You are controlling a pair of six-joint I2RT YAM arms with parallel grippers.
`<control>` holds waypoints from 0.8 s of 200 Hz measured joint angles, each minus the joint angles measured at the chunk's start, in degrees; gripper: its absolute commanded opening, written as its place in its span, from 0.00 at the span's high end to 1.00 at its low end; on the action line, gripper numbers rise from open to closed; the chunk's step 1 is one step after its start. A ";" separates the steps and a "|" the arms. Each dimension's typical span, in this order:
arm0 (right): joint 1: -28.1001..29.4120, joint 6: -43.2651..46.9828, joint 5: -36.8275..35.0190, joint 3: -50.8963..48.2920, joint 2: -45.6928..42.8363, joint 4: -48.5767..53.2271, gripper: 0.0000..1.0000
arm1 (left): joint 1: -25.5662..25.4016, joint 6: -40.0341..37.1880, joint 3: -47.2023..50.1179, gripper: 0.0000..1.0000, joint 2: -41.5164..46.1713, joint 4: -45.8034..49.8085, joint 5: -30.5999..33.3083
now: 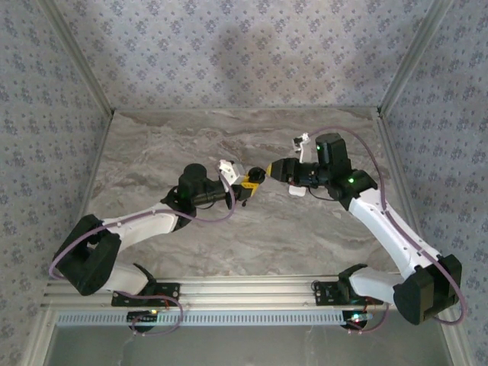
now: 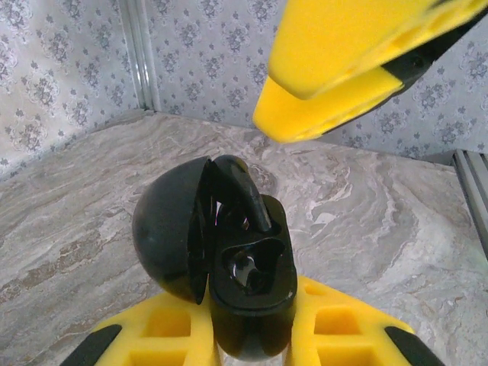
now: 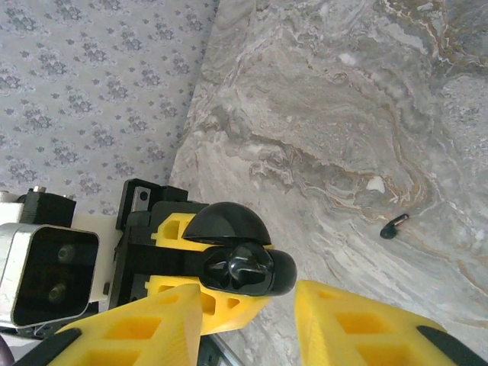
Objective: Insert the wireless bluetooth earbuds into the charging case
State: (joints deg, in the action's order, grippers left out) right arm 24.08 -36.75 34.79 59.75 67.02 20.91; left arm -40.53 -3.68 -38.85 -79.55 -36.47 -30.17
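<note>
Left gripper (image 1: pixel 245 188) squeezes charging case (image 2: pixel 252 267) tight, holds it up off table (image 3: pixel 343 114). Lid (image 2: pixel 171 229) swung open to side. One earbud (image 2: pixel 245 191) pokes up out of case, not all way in. Right gripper (image 3: pixel 250 305) just beside case, fingers apart, holding nothing. Other earbud (image 3: pixel 394 226) lies on table, well apart from case.

Your arms (image 1: pixel 381 210), quick look
White links (image 1: pixel 145 223), black joints (image 1: pixel 200 183), purple cables (image 1: pixel 377 171); left gripper (image 2: pixel 252 328) and right gripper (image 3: pixel 248 320) wear chunky yellow cut-out fingers (image 3: pixel 187 305).
</note>
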 measured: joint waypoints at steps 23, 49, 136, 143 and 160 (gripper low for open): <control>0.33 -0.81 0.20 2.29 1.14 1.92 0.70 | -0.09 -1.29 0.00 0.93 0.17 0.85 0.02; 0.68 -1.25 0.42 3.93 2.82 3.02 0.71 | -0.09 -1.95 0.00 0.93 0.17 1.46 0.00; 1.36 -1.20 0.74 5.11 7.34 4.42 0.75 | -0.09 -2.54 0.00 0.93 0.44 1.99 0.00; 1.36 -1.18 0.92 5.14 7.39 4.39 0.76 | -0.09 -2.54 0.00 0.93 0.44 1.99 0.00; 1.46 -1.20 1.36 5.14 7.48 4.39 0.79 | -0.09 -2.54 0.00 0.93 0.44 1.99 0.00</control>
State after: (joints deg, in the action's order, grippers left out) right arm 25.54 -37.95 36.14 64.88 74.50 25.30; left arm -40.62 -6.22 -38.85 -79.11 -34.48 -30.17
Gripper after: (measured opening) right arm 0.227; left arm 0.187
